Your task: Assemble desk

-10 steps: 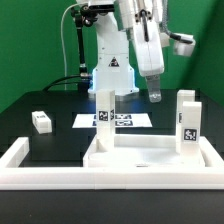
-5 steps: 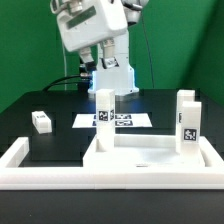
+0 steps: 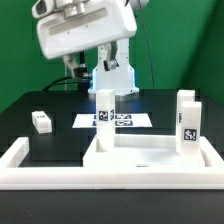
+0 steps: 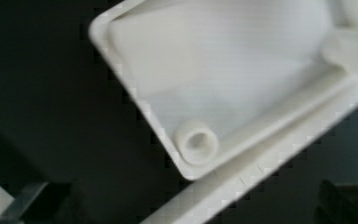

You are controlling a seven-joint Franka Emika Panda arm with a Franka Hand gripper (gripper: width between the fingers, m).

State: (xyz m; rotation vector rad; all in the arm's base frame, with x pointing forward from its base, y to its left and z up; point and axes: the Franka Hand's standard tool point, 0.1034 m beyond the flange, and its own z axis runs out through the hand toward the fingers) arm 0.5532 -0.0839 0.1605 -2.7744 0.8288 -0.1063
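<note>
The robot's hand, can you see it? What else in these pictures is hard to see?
- Gripper: in the exterior view, in sight near the top edge; only the upper arm is cut off.
- Tabletop panel: wrist view is blurred and cuts it off at the edges.
- Tags on the legs: too small to read.

No words or numbers can be read. Black-and-white square tags — patterns, not text — stand on the three upright legs [image 3: 103, 103] [image 3: 187, 121], the loose leg [image 3: 41, 121] and the marker board [image 3: 114, 121]; a triangular sign marks the robot base [image 3: 113, 68] — illegible.
</note>
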